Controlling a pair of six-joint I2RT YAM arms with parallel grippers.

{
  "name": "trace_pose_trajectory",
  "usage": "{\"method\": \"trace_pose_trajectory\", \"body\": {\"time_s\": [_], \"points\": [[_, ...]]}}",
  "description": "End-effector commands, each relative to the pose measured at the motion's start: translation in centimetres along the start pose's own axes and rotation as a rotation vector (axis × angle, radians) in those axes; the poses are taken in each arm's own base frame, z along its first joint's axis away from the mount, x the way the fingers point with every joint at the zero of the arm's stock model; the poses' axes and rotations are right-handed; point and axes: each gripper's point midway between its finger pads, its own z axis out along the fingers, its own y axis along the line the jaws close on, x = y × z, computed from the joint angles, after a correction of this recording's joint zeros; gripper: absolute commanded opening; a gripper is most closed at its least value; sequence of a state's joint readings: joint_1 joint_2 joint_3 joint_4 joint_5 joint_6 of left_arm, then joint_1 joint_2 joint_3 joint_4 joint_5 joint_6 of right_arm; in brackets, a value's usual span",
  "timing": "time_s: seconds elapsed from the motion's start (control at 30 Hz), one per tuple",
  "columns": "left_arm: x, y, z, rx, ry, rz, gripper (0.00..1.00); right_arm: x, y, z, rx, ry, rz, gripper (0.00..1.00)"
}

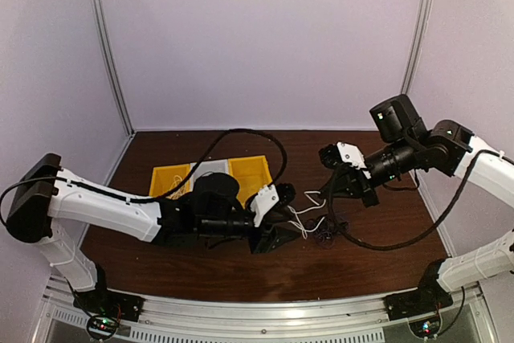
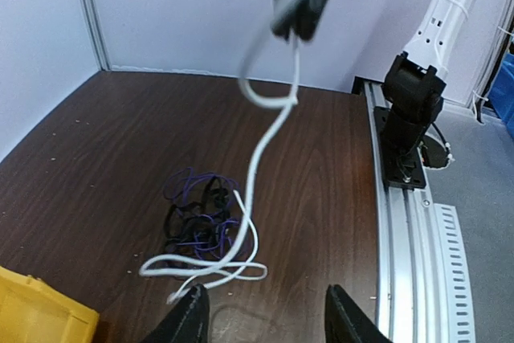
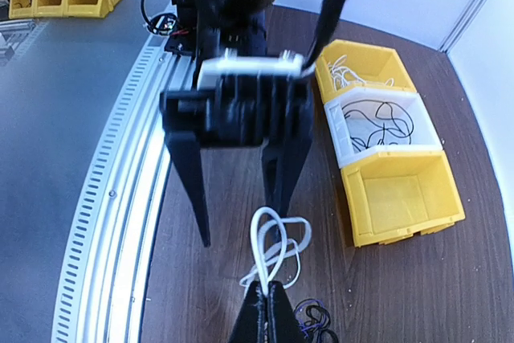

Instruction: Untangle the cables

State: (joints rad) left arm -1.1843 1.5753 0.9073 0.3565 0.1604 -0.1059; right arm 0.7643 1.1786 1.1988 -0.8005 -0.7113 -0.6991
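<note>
At the left of the worktop point(image 1: 201, 271) three bins are sitting in a row: a yellow bin point(image 3: 359, 47) is holding a small white cord point(image 3: 344, 70), a white bin point(image 3: 337, 130) is holding a loose black cable point(image 3: 384, 122), and a second yellow bin point(image 3: 401, 226) is sitting nearest the arms; just right of them the left fingers point(image 1: 283, 216) are standing about half open, gripping nothing; the white cable point(image 2: 261, 150) is hanging in loops above the worktop at its low end and is running steeply upward, its long axis leaning up and to the right; below those loops a dark tangle point(image 2: 201, 214) of black and blue cord is resting flat; the right fingers point(image 3: 269, 319) are pinching the white cable's upper end, closed tight on it above the worktop.
</note>
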Motion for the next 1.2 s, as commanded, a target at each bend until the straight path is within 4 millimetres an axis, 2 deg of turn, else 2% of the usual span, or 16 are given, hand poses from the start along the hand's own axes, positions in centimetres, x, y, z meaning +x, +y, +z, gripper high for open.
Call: {"method": "trace_pose_trajectory", "body": {"time_s": [0.0, 0.13, 0.33, 0.47, 0.63, 0.77, 0.87, 1.03, 1.13, 1.17], "points": [[-3.7, -0.9, 1.3, 0.020, -0.189, -0.072, 0.51, -1.7, 0.8, -1.2, -0.047, -0.055, 0.029, 0.00], [-3.4, -0.5, 1.4, 0.004, -0.252, -0.126, 0.51, -2.7, 0.5, -1.8, -0.052, -0.080, 0.026, 0.00], [-3.3, 0.2, 1.2, -0.037, -0.290, -0.113, 0.50, -3.2, 0.2, -2.1, -0.052, -0.092, 0.022, 0.00], [-3.3, 1.3, 1.5, -0.098, -0.295, -0.131, 0.49, -3.0, 0.0, -1.9, -0.055, -0.091, 0.026, 0.00], [-2.5, 4.0, 1.4, -0.245, -0.255, -0.185, 0.45, -3.2, 0.5, -2.2, -0.078, -0.110, 0.030, 0.00], [-2.7, 4.3, 0.5, -0.261, -0.278, -0.187, 0.44, -3.2, 0.7, -2.3, -0.093, -0.118, 0.035, 0.00], [-3.3, 4.1, -0.4, -0.255, -0.326, -0.173, 0.27, -2.7, 0.6, -2.1, -0.092, -0.111, 0.040, 0.00], [-4.0, 4.6, -1.5, -0.292, -0.348, -0.145, 0.12, -2.1, 0.2, -1.8, -0.076, -0.103, 0.052, 0.00], [-4.7, 5.0, -2.7, -0.330, -0.360, -0.123, 0.01, -1.1, -0.8, -1.9, -0.032, -0.100, 0.073, 0.00], [-5.0, 5.3, -3.4, -0.355, -0.365, -0.119, 0.00, -0.5, -1.4, -1.9, -0.010, -0.100, 0.084, 0.00]]}}
